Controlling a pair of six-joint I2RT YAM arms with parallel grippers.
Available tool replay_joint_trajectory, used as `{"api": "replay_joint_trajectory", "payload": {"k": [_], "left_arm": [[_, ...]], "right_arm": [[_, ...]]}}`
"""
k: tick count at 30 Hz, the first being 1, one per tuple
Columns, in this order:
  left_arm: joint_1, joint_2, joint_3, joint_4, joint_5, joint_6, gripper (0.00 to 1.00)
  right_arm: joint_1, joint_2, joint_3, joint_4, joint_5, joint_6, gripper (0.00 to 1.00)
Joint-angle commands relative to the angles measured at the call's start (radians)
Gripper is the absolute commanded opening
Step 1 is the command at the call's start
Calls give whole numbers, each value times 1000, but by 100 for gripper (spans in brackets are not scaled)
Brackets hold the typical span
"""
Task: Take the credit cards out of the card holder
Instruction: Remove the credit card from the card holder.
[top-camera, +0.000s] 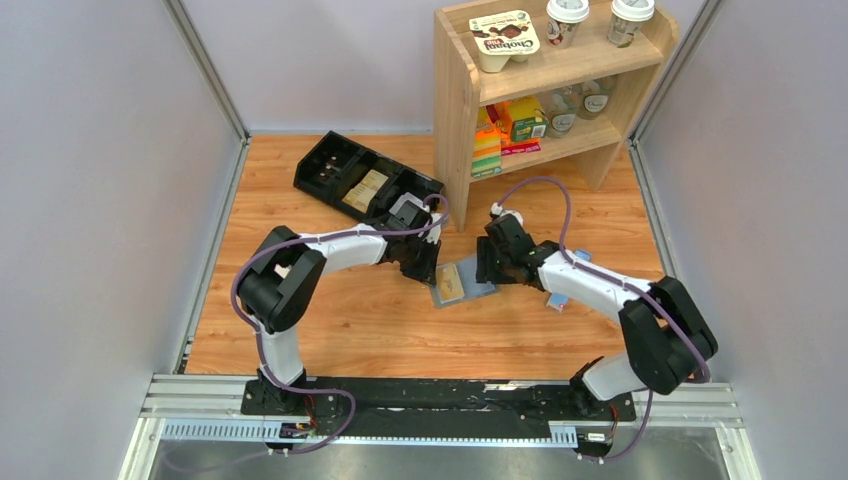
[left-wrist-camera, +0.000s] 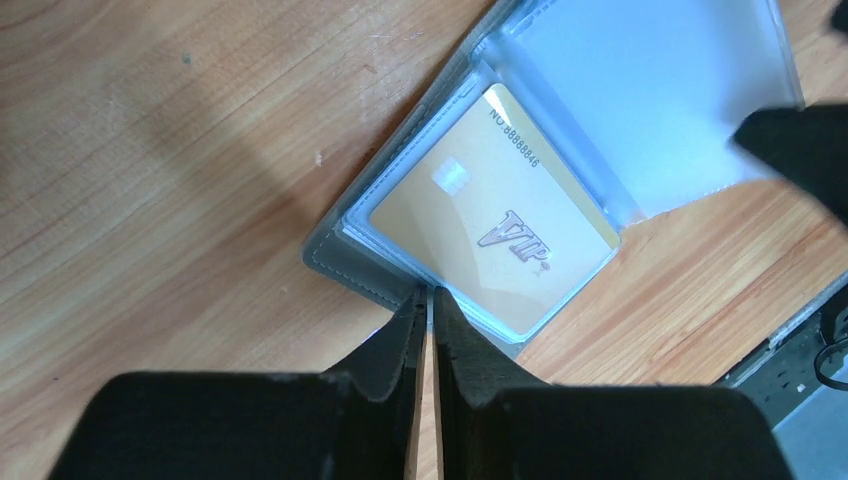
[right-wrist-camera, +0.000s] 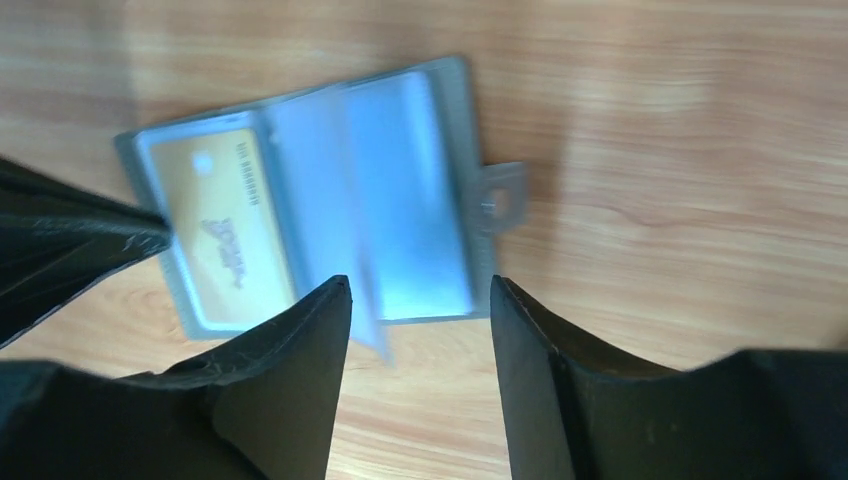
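Note:
The grey-blue card holder lies open on the wooden table between both arms. A tan credit card marked VIP sits in its left clear sleeve, seen close in the left wrist view and the right wrist view. My left gripper is shut, its tips against the holder's grey edge. My right gripper is open and empty above the holder's right half, with a loose clear sleeve leaf standing up between its fingers.
A black compartmented tray lies behind the left arm. A wooden shelf with cups and boxes stands at the back right. A slim blue-and-white packet lies under the right arm.

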Motion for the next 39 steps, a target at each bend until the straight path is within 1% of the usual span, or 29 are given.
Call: {"api": "replay_joint_trajectory", "payload": {"k": [1, 3, 4, 6, 8, 10, 11, 15, 18, 21, 27, 30, 34, 36, 39], "left_arm": [[-5, -11, -38, -32, -39, 21, 14], [-7, -15, -35, -33, -38, 20, 14], [-7, -15, -35, -33, -39, 20, 14], [-7, -23, -30, -32, -39, 20, 14], [-7, -28, -29, -32, -39, 17, 14], [-7, -26, -27, -29, -36, 13, 14], [-7, -25, -24, -29, -33, 11, 14], [-7, -25, -27, -23, -36, 1, 13], [-7, -28, -33, -16, -38, -7, 13], [-7, -25, -33, -12, -38, -12, 12], [-7, -26, -40, -3, -41, -21, 11], [-7, -23, -41, -1, -38, -22, 11], [-8, -23, -43, 2, -42, -21, 10], [-7, -23, -44, 3, -44, -22, 9], [-7, -17, -43, 3, -41, -24, 8]], "right_arm": [[-12, -77, 54, -134, 297, 5, 57], [-12, -89, 75, -165, 331, -8, 58], [-12, -110, 83, -154, 309, -31, 59], [-12, -167, 68, -95, 224, -74, 59], [-12, -225, 37, 9, 92, -114, 56], [-12, -250, 25, 89, -45, -140, 53], [-13, -246, 23, 115, -132, -140, 51], [-18, -163, 31, 186, -289, -102, 42], [-23, -94, 17, 273, -390, -68, 40], [-30, -23, 0, 332, -432, -39, 40], [-90, 93, -80, 477, -453, 36, 40], [-116, 155, -101, 527, -499, 58, 39], [-118, 201, -127, 570, -513, 76, 38], [-118, 210, -137, 599, -537, 87, 37], [-118, 210, -143, 631, -588, 99, 31]]}}
